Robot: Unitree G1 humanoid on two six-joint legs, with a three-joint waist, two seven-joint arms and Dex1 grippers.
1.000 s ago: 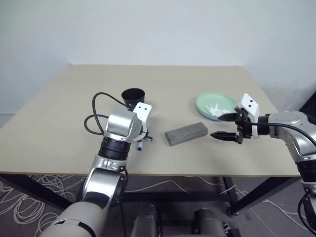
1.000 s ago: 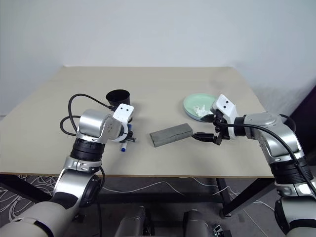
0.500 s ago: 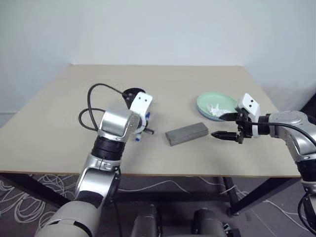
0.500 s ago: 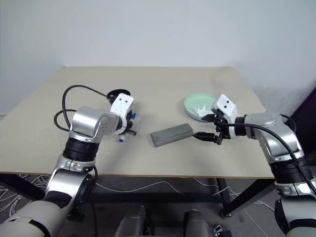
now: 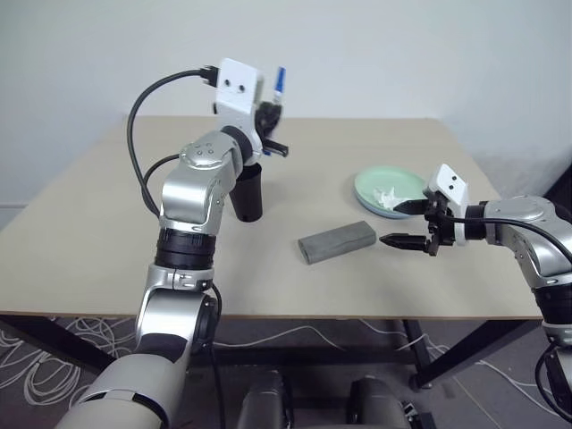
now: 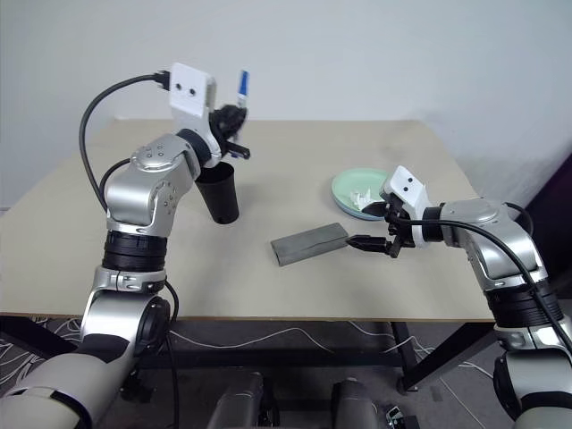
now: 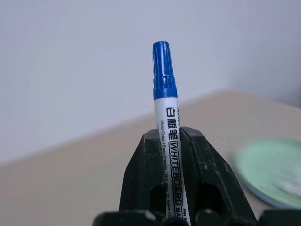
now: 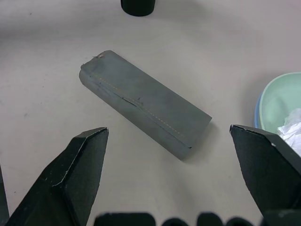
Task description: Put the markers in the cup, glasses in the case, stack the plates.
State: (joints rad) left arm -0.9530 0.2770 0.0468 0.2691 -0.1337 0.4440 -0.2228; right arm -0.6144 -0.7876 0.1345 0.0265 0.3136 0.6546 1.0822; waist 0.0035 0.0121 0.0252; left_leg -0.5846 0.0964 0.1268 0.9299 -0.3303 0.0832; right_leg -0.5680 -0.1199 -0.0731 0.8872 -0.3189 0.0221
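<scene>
— Which step am I on?
— Markers into the cup. My left gripper (image 5: 273, 112) has its jaws clamped on the blue-capped marker (image 7: 165, 113), held upright above the cup (image 5: 248, 191).
— Next?
— I judge it must go down cap-up into the cup. My right gripper (image 5: 409, 223) hangs jaws apart at the case's (image 5: 337, 241) three o'clock on the bench (image 5: 357, 143).

Colours on the table
Marker (image 7: 165, 117) was white, blue-capped; cup (image 5: 248, 192) black; case (image 5: 337, 242) grey; plate (image 5: 371, 189) mint green.
</scene>
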